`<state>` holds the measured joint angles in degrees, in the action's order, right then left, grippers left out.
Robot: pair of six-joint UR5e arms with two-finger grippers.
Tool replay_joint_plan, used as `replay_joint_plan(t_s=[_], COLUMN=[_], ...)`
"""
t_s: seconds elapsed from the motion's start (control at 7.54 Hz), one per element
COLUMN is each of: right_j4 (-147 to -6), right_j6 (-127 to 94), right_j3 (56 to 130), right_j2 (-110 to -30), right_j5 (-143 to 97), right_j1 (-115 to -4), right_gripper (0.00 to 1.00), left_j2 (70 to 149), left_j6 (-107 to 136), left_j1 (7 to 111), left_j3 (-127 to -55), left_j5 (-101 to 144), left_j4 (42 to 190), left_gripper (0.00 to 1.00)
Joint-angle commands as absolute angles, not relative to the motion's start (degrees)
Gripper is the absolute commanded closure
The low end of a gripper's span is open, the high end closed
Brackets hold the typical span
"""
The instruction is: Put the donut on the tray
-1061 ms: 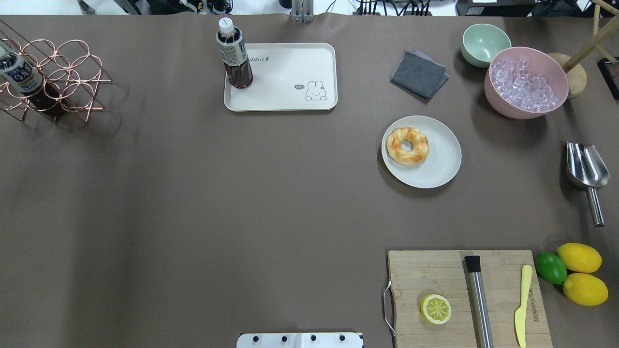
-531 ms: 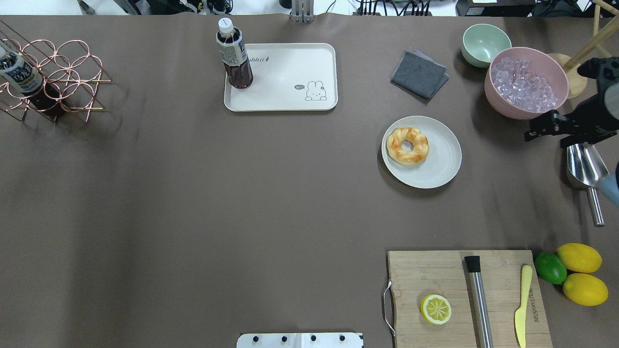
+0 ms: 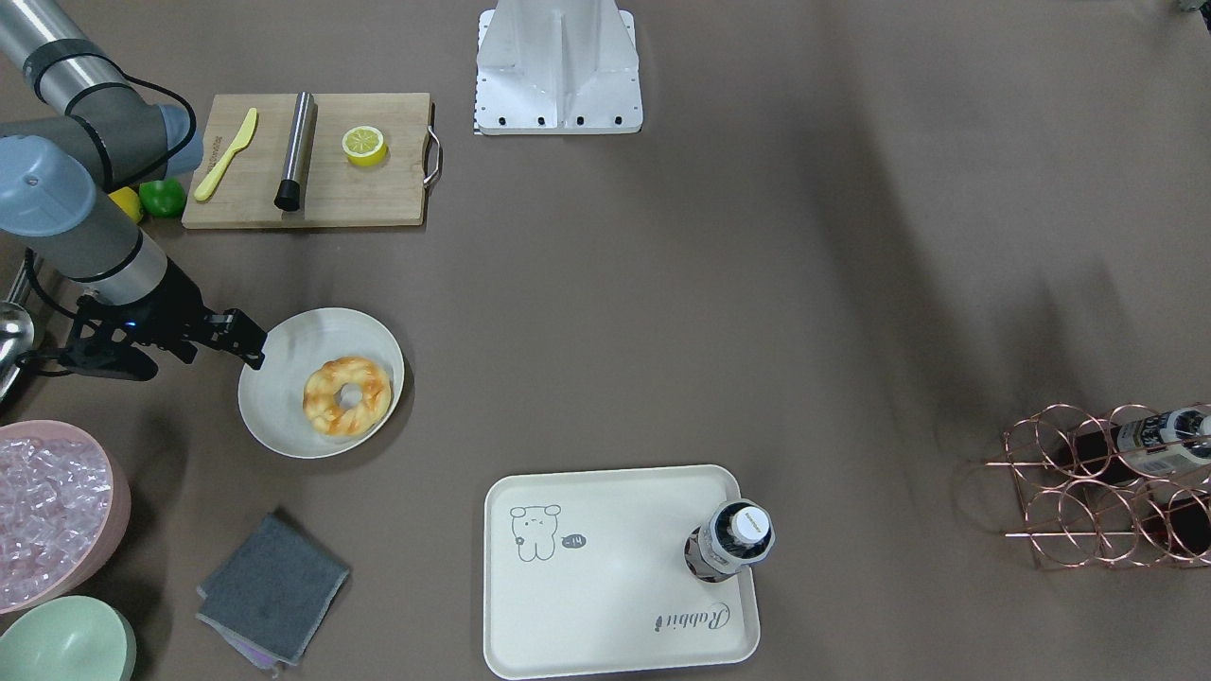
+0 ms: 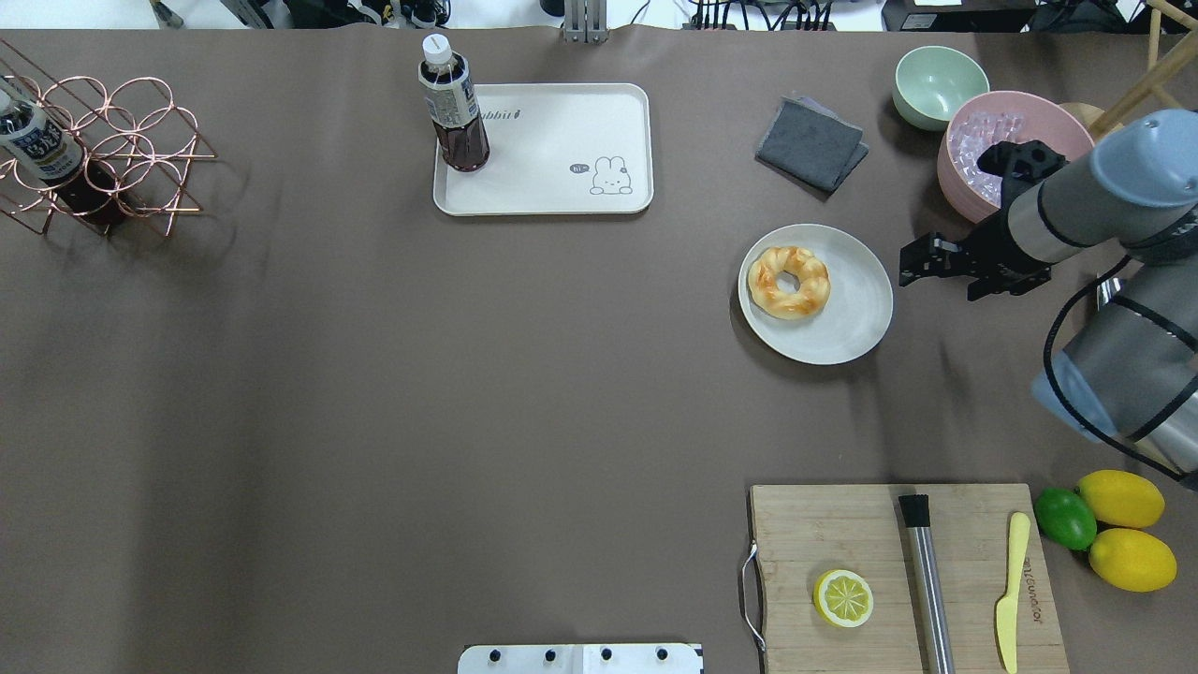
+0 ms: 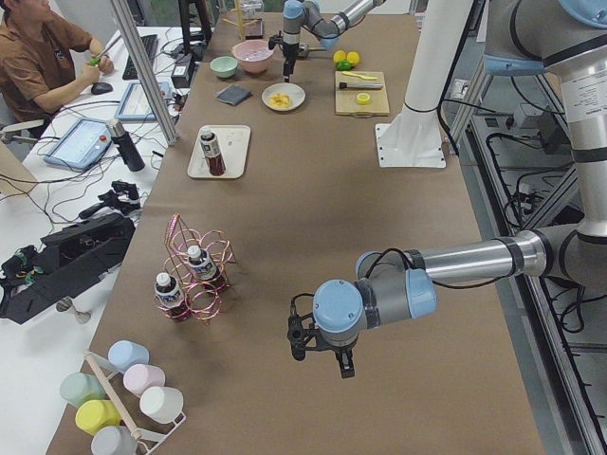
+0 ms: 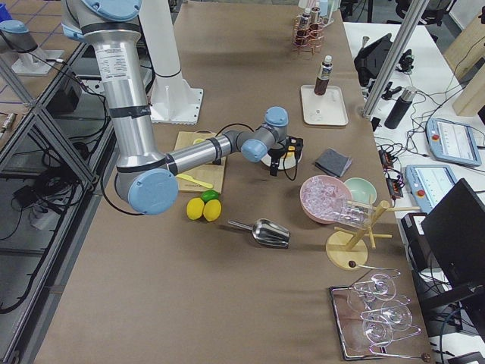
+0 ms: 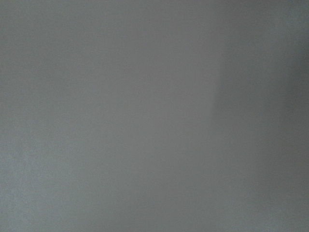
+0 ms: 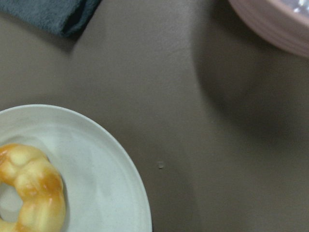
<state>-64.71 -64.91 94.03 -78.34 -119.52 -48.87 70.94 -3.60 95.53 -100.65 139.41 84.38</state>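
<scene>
The donut (image 4: pixel 789 282), a golden twisted ring, lies on the left part of a round off-white plate (image 4: pixel 856 314). It also shows in the front view (image 3: pixel 347 395) and at the lower left of the right wrist view (image 8: pixel 34 188). The cream tray (image 4: pixel 562 183) with the bunny print sits far left of the plate, near the table's far edge. A dark drink bottle (image 4: pixel 454 108) stands on its left corner. My right gripper (image 4: pixel 913 262) hovers just right of the plate's rim, seemingly open and empty. My left gripper (image 5: pixel 321 353) shows only in the exterior left view; I cannot tell its state.
A pink bowl of ice (image 4: pixel 964 201) and a green bowl (image 4: pixel 939 84) stand behind my right arm. A grey cloth (image 4: pixel 810 142) lies beyond the plate. A cutting board (image 4: pixel 824 529) with a lemon slice is near the robot. A wire rack (image 4: pixel 112 150) stands far left.
My right arm has come in from the right edge and moved left, past the ice bowl, to the plate's right rim. The donut, plate and tray have not moved.
</scene>
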Motion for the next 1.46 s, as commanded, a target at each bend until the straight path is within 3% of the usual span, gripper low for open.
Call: replay_joint_plan(t_s=[0.0,0.27,0.4,0.53,0.66,1.33], right_j4=[-64.69,-64.69,-64.69,-64.77,-65.04,-64.86], right_j6=[-66.01,-66.09,-66.09,-66.18,-67.83,-75.18], right_j3=[91.76,90.88,90.79,90.62,89.22,90.27], right_j2=[-76.82,-76.73,-76.64,-75.77,-73.85,-69.46], right_j5=[-118.74,-118.74,-118.74,-118.74,-118.91,-125.59], right_j1=[-47.11,-46.58,-46.50,-46.41,-46.41,-50.71], right_gripper=[0.19,0.40,0.56,0.87,1.00,1.00], left_j2=[71.02,71.02,71.02,71.02,70.84,70.93], left_j6=[-3.60,-3.60,-3.60,-3.60,-3.60,-3.60], left_j1=[95.54,95.54,95.54,95.54,95.54,95.54], left_j3=[-100.55,-100.46,-100.46,-100.46,-100.46,-100.63], left_j5=[139.39,139.39,139.39,139.39,139.39,139.39], left_j4=[84.37,84.37,84.37,84.46,84.46,84.46], left_gripper=[0.02,0.02,0.02,0.02,0.02,0.02])
